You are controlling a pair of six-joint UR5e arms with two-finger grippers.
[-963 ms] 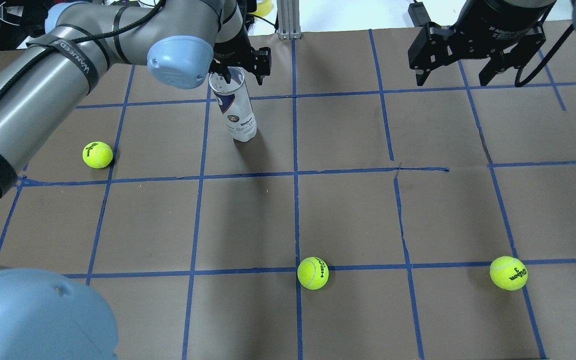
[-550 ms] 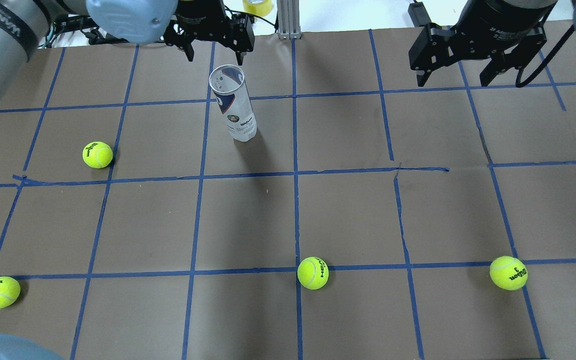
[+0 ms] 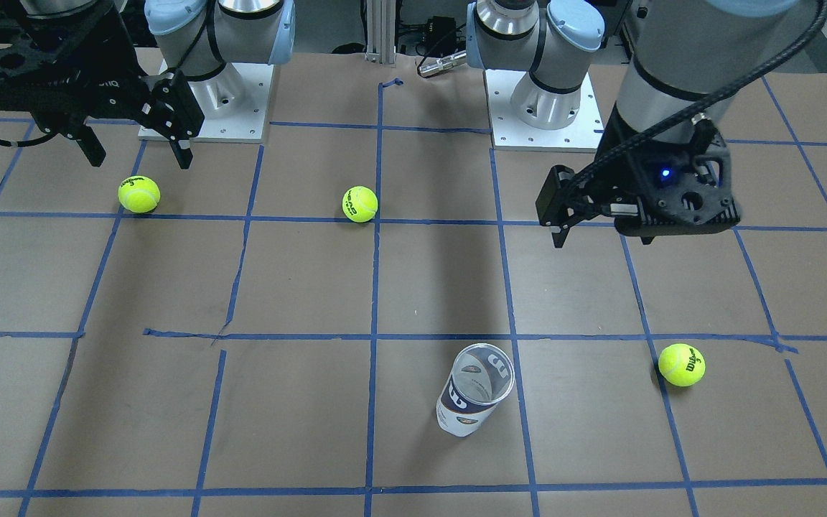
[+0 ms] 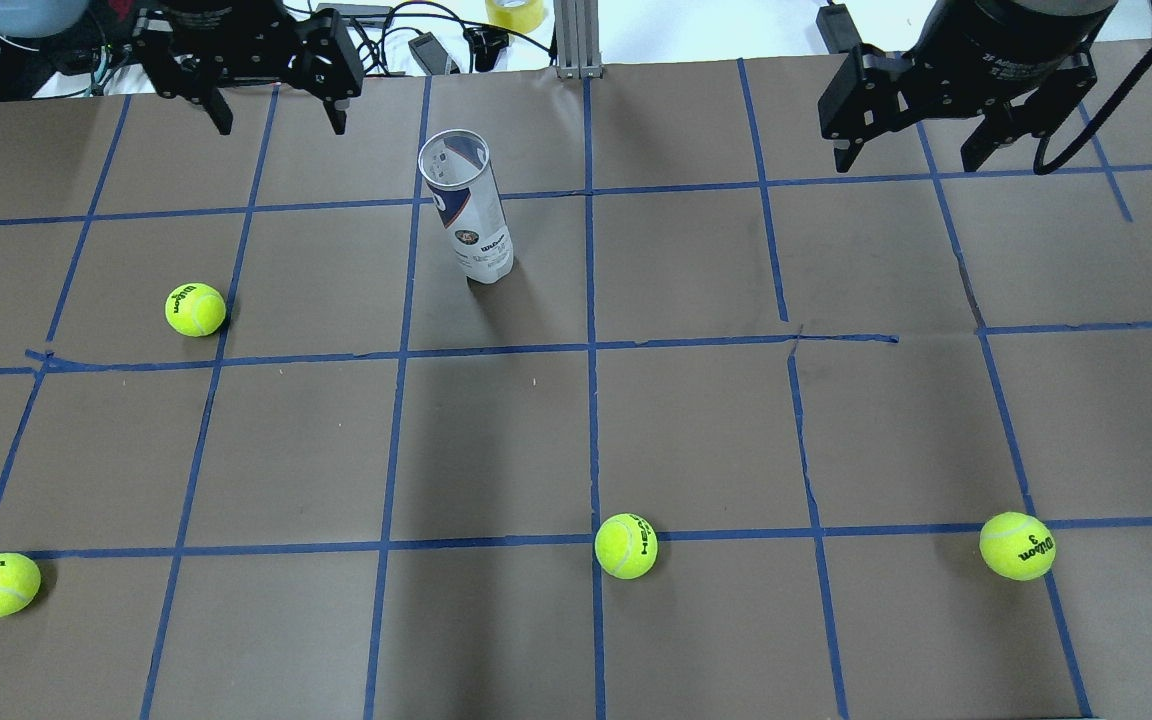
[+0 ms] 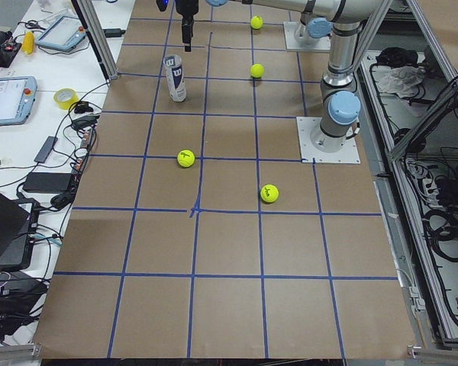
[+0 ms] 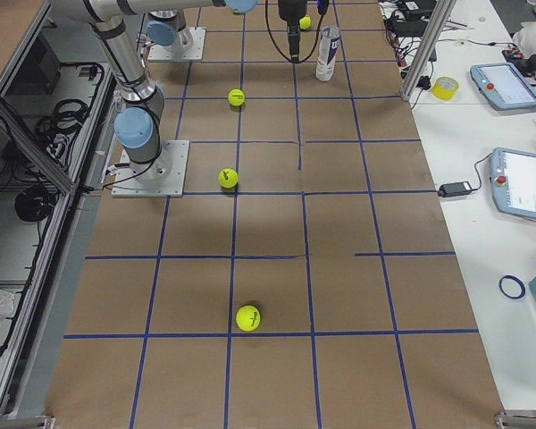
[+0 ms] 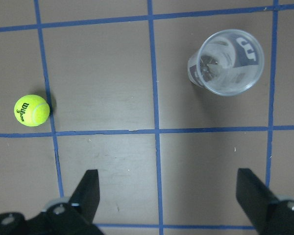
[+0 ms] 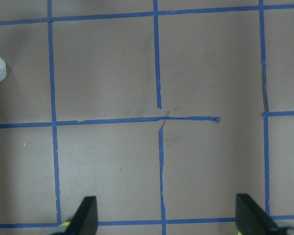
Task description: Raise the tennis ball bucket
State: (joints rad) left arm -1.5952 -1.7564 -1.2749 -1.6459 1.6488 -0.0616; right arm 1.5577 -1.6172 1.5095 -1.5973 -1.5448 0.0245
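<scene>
On the table (image 4: 696, 430), brown paper crossed by a blue tape grid, the near-left ball (image 4: 0, 585) lies by the robot's edge at the overhead view's far left. The left ball (image 4: 195, 309) sits farther out, just beside a tape line.

The left gripper (image 4: 281, 125) hangs over the left middle of the table with its 2 fingers (image 7: 88, 191) spread wide and nothing between them. It is well apart from the tennis ball bucket (image 4: 468, 210), which is to its right. The bucket stands upright on the paper in the far middle-left of the table, mouth up and touched by neither gripper. Its navy and white label shows through the clear wall in the left wrist view.

The middle ball (image 4: 626, 546) rests on a tape crossing on the robot's side. The right gripper (image 4: 906, 160) hovers above the far right of the table, its jaws likewise apart and holding nothing. The right ball (image 4: 1017, 546) lies on the robot's side, far right.
</scene>
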